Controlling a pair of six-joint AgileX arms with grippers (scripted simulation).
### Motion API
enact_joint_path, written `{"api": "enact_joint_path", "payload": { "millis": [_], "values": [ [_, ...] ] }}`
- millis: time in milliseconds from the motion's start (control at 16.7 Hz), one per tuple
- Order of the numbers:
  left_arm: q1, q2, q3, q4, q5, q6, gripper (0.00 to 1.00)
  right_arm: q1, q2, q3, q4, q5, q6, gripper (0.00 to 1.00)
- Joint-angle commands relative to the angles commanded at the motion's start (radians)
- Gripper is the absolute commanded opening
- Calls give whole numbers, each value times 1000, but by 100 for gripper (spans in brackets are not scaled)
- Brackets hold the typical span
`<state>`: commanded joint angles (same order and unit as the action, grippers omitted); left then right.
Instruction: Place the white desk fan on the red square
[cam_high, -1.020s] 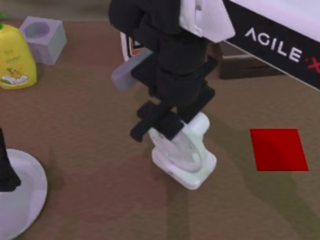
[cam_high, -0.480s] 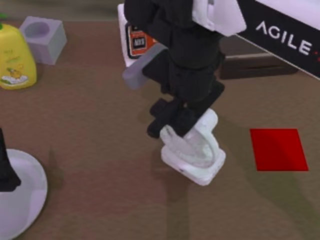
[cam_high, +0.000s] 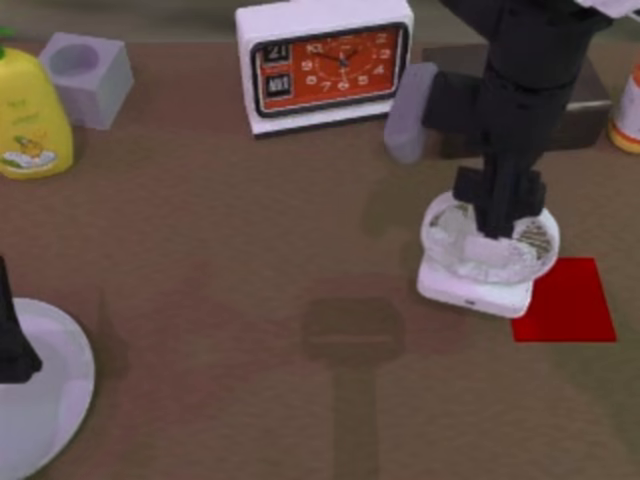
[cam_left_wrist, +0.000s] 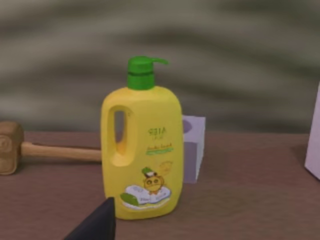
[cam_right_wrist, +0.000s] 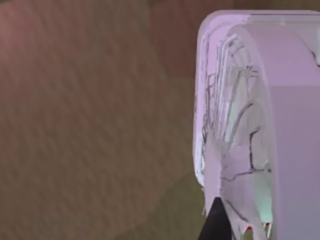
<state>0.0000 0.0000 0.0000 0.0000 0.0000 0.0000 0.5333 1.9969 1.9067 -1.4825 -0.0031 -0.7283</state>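
The white desk fan (cam_high: 478, 262) hangs upright in my right gripper (cam_high: 500, 218), which is shut on the top of its round grille. Seen from above, the fan's base overlaps the left edge of the red square (cam_high: 570, 300); whether it touches the table I cannot tell. The right wrist view shows the fan (cam_right_wrist: 240, 115) up close with one dark fingertip (cam_right_wrist: 217, 224) against the grille. My left gripper (cam_high: 10, 345) is parked at the table's left edge; in its wrist view a single fingertip (cam_left_wrist: 100, 222) shows, far off to one side.
A white clock with an orange face (cam_high: 325, 65) stands at the back, a dark box (cam_high: 590, 100) behind the right arm, an orange-and-white container (cam_high: 628, 100) at the right edge. Yellow bottle (cam_high: 30, 115), lilac block (cam_high: 85, 70) and white disc base (cam_high: 45, 385) are on the left. A wooden hammer (cam_left_wrist: 45, 149) lies behind the bottle.
The right arm has carried the fan to the right, from the table's middle to the red square's left edge. The fan has turned squarer to the table. The clock is uncovered now.
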Motion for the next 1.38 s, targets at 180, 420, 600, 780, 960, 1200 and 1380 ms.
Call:
{"api": "enact_joint_path", "payload": {
  "millis": [180,420,600,780,960,1200,1380],
  "values": [
    [0,0,0,0,0,0,100,-101,-64,-89,27,-2,-253,0],
    [0,0,0,0,0,0,100,-206,-129,-188,53,-2,-486,0],
    [0,0,0,0,0,0,100,-241,-151,-222,63,-2,-549,0],
    [0,0,0,0,0,0,100,-241,-152,-223,63,-2,-550,0],
    [0,0,0,0,0,0,100,-238,-149,-238,79,-3,-547,0],
    [0,0,0,0,0,0,100,-244,-145,-336,184,-2,-551,0],
    [0,0,0,0,0,0,100,-244,-143,-349,198,-2,-553,0]
  ]
}}
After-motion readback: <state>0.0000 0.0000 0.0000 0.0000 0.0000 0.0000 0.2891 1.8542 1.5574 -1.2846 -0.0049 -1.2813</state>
